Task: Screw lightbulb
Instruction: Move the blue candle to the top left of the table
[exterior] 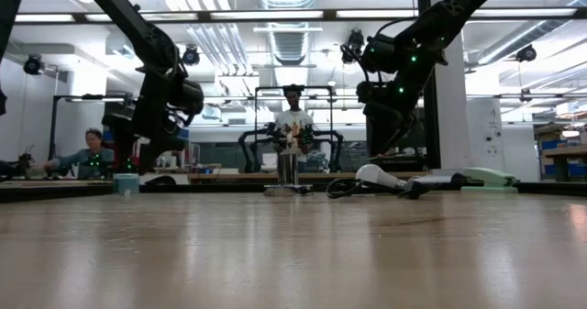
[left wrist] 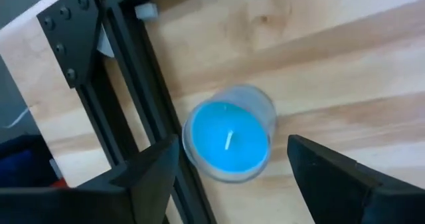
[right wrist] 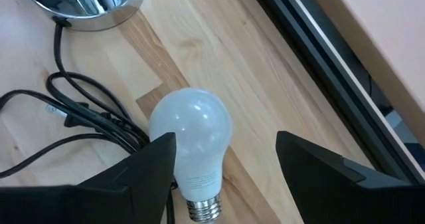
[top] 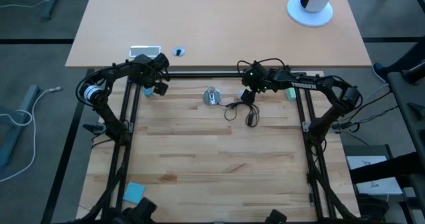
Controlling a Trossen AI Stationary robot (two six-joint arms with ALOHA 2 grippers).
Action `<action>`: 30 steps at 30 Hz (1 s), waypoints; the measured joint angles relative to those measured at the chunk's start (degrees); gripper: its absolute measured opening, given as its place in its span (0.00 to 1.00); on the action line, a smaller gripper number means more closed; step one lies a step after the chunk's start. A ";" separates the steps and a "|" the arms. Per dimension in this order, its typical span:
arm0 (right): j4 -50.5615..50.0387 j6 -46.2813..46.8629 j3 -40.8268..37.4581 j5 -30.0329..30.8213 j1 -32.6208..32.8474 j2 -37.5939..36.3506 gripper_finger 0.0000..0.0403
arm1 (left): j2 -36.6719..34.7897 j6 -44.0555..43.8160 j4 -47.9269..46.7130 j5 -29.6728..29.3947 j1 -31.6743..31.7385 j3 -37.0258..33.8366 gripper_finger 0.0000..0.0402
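Nothing's been screwed in yet: the lightbulb [right wrist: 190, 151] is left lying on the worktop [top: 212, 157], framed by the part-open, empty right tool [right wrist: 222, 167].

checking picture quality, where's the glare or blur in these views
Low view: bright ceiling lights glare, arms dark against them, near table soft. Right wrist view: lightbulb sharp, faint sheen on it. Left wrist view: blue candle slightly blurred.
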 joint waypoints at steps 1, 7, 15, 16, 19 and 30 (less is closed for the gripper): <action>0.11 0.01 0.00 -0.31 0.00 0.00 0.64 | 0.00 -0.67 0.34 0.00 0.00 -0.15 0.68; 0.61 0.04 0.00 -1.26 0.02 0.00 0.65 | -0.04 -1.75 1.23 0.03 0.00 -0.74 0.67; 0.45 -0.01 0.00 -1.35 0.02 0.00 0.63 | 2.46 -1.84 1.80 5.01 0.11 -1.57 0.63; 0.44 -0.02 0.00 -1.35 0.02 0.00 0.63 | 2.99 -1.79 1.89 4.78 0.07 -1.65 0.62; 0.42 -0.28 0.00 -1.39 0.02 0.00 0.64 | 4.19 -1.10 1.86 3.88 0.03 -1.64 0.59; 0.45 -0.42 0.00 -1.39 0.02 0.00 0.63 | -0.22 -2.11 2.87 12.15 -6.60 -1.48 0.52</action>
